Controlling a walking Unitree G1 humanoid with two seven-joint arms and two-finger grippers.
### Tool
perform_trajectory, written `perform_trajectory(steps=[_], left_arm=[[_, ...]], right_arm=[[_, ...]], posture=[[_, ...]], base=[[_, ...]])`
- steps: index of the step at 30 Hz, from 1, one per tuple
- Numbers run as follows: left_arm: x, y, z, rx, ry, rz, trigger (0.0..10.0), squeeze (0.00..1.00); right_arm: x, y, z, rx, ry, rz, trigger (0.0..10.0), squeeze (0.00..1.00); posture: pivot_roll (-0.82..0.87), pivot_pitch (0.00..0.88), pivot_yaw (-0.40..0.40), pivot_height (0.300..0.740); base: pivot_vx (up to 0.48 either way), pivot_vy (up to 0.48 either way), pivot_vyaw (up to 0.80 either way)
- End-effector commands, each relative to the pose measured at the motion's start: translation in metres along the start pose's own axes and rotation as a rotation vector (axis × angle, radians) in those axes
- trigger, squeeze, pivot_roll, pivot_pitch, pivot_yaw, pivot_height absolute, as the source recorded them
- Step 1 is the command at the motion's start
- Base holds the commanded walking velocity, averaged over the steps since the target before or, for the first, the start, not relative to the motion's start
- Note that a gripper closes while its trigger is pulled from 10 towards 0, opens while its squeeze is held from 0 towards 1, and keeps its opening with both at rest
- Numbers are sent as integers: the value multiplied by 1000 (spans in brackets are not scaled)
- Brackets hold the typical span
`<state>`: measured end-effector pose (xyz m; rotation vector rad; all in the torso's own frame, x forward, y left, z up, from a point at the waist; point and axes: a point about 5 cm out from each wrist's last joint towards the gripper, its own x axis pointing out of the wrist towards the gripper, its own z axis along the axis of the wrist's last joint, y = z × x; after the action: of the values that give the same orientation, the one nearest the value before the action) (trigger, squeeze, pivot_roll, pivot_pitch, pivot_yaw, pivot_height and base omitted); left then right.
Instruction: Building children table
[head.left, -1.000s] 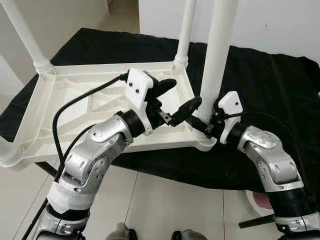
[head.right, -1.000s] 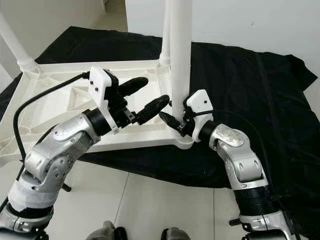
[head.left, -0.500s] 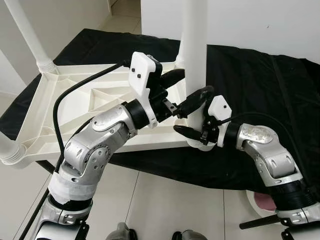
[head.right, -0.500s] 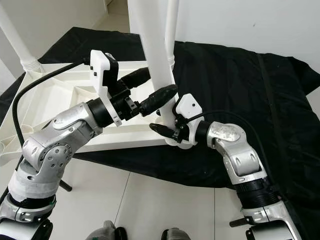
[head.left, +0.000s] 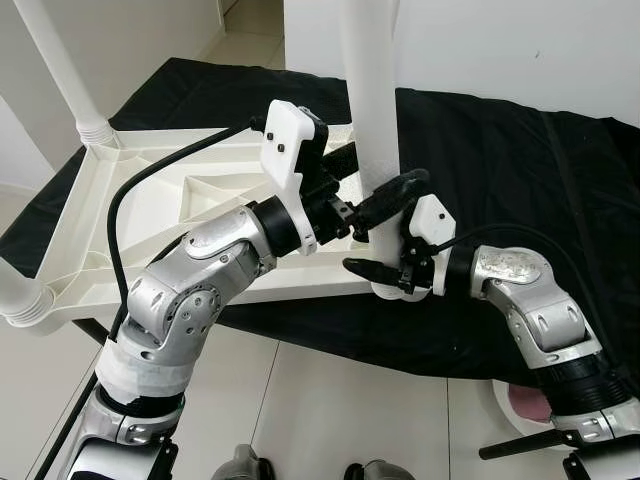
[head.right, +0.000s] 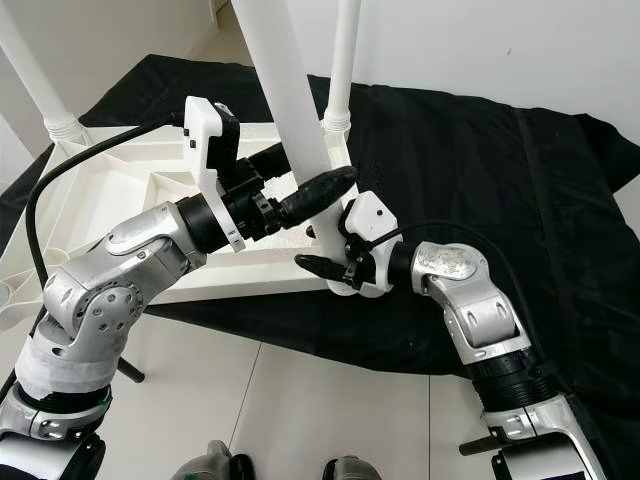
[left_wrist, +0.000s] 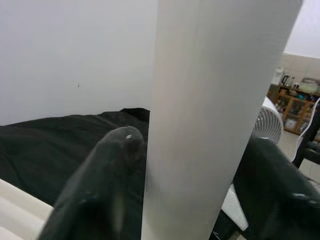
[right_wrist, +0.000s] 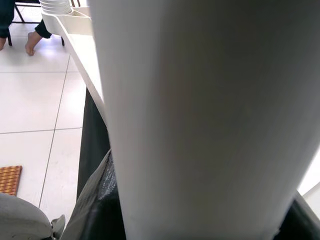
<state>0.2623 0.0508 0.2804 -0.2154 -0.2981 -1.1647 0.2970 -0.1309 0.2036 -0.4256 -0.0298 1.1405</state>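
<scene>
Center of frame, both grippers work 1 white table leg (head.left: 368, 110) held at the near corner socket of the upside-down white tabletop (head.left: 150, 200), which rests on black cloth (head.left: 500, 150). Left gripper (head.left: 372, 195) has its 2 fingers spread around the leg, 1 each side, probably steadying it upright. Right gripper (head.left: 385, 270) straddles the leg base lower down, fingers apart, contact unclear, likely seating it. 3 other legs already stand in their corner sockets. 1 white basin visible on the floor at lower right.
</scene>
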Motion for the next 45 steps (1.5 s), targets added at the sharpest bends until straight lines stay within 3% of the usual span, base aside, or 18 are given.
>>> perform_trajectory(steps=[1, 14, 15, 17, 18, 23, 24, 25, 26, 31, 36, 45], left_arm=[[0, -6, 5, -1, -15, -99, 0, 0], [-1, -9, 9, -28, -32, -118, 0, 0], [0, -7, 9, -22, -25, -105, 3725, 0], [0, -7, 9, -22, -25, -105, 3725, 0], [2, -5, 9, -13, -10, -82, 10000, 0], [4, 3, 11, -18, 4, -21, 10000, 0], [6, 8, 12, -16, 17, 16, 10000, 0], [6, 8, 12, -16, 17, 16, 10000, 0], [7, 12, 13, -7, 28, 53, 10000, 0], [9, 17, 14, 6, 40, 100, 10000, 0], [21, 39, 20, 85, 98, 301, 10000, 0], [34, 51, 27, 85, 98, 424, 10000, 0]], right_arm=[[-1, -1, 1, -20, 7, 13, 10000, 0], [-1, 0, -2, -19, 8, 24, 10000, 0], [0, 0, -1, 2, -6, 22, 10000, 1000], [0, 0, -1, 2, -6, 22, 10000, 1000], [1, -1, 1, 16, -25, 12, 10000, 1000], [4, -7, 3, 5, -39, -47, 10000, 1000], [6, -11, 6, 1, -52, -91, 10000, 549], [6, -11, 6, 1, -52, -91, 10000, 549], [7, -14, 7, 0, -60, -118, 10000, 0], [9, -16, 9, -2, -68, -154, 10000, 0], [24, -25, 10, -7, -63, -353, 10000, 0], [48, -30, 14, 51, -56, -567, 10000, 0]], posture=[[-56, 74, 11, 740], [-55, 76, 14, 740], [-54, 78, 15, 740], [-54, 78, 15, 740], [-54, 78, 15, 740], [-54, 78, 15, 740], [-54, 78, 15, 740], [-54, 78, 15, 740], [-54, 78, 15, 740], [-54, 78, 15, 740], [-54, 78, 15, 740], [-58, 80, 23, 740]], base=[[0, 0, 0], [0, 0, 0], [0, 0, 0], [0, 0, 0], [0, 0, 0], [0, 0, 0], [0, 0, 0], [0, 0, 0], [0, 0, 0], [0, 0, 0], [0, 0, 0], [0, 0, 0]])
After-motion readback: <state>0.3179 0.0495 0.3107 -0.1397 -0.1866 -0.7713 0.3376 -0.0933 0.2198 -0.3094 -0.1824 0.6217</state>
